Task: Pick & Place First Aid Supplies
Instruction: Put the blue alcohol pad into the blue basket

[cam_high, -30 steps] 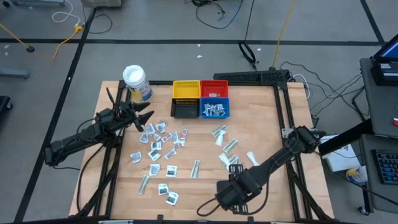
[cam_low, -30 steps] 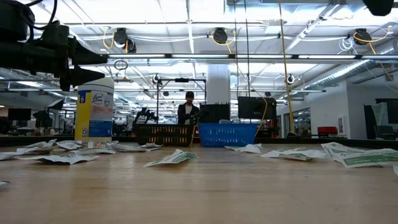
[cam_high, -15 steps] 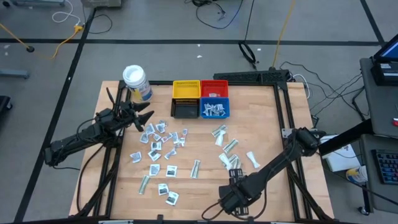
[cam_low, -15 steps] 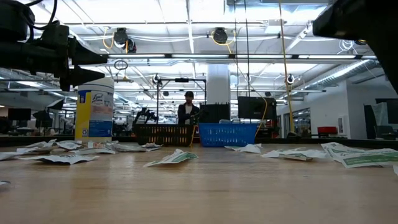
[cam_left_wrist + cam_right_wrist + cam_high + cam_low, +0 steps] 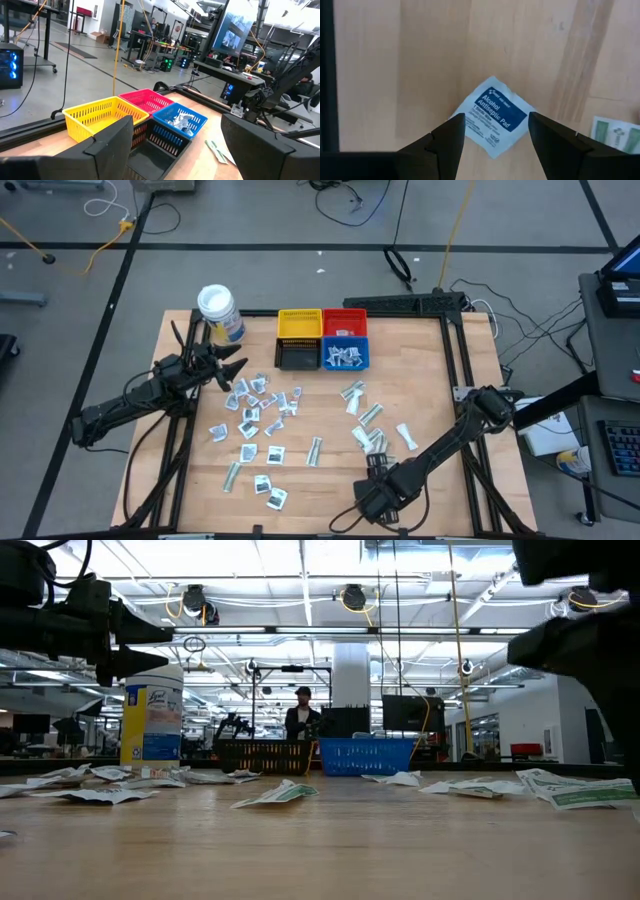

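Right gripper over an alcohol pad, jaws apart, nothing held.

Right gripper points down near the table's front edge, about 5 o'clock from centre; fingers spread with a squarish white-and-blue alcohol pad packet lying flat on the wood between them, not pinched. A green-printed packet lies near it, apart. Left gripper hangs at the left side, roughly 9 o'clock, jaws wide apart and empty, beside the white-lidded jar. Loose packets are scattered across the middle; long strips lie toward 4 o'clock. Bins sit at 12 o'clock: yellow bin, red bin, black bin, blue bin with packets inside. A person stands in the room behind.
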